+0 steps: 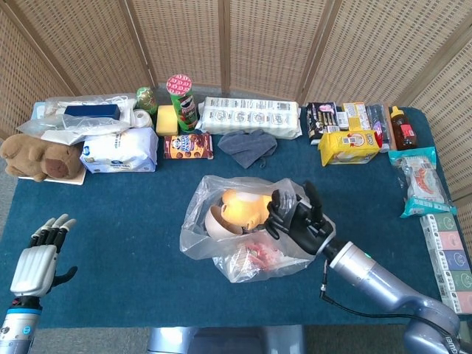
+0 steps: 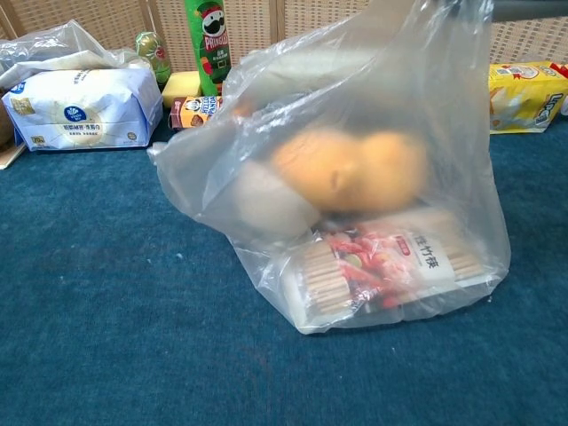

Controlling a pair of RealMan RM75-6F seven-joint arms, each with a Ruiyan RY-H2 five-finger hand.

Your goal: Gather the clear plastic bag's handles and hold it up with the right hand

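The clear plastic bag stands in the middle of the blue table. Inside it lie an orange-yellow rounded item, a pale rounded item and a red-labelled pack of wooden sticks. My right hand grips the bag's gathered top at its right side, fingers curled over the film. In the chest view the bag is drawn up taut toward the top right while its bottom rests on the table; the hand itself is above that frame. My left hand hangs open at the table's lower left, holding nothing.
Along the back stand a Pringles can, a tissue pack, a teddy bear, a biscuit box, a grey cloth and a yellow box. Flat boxes line the right edge.
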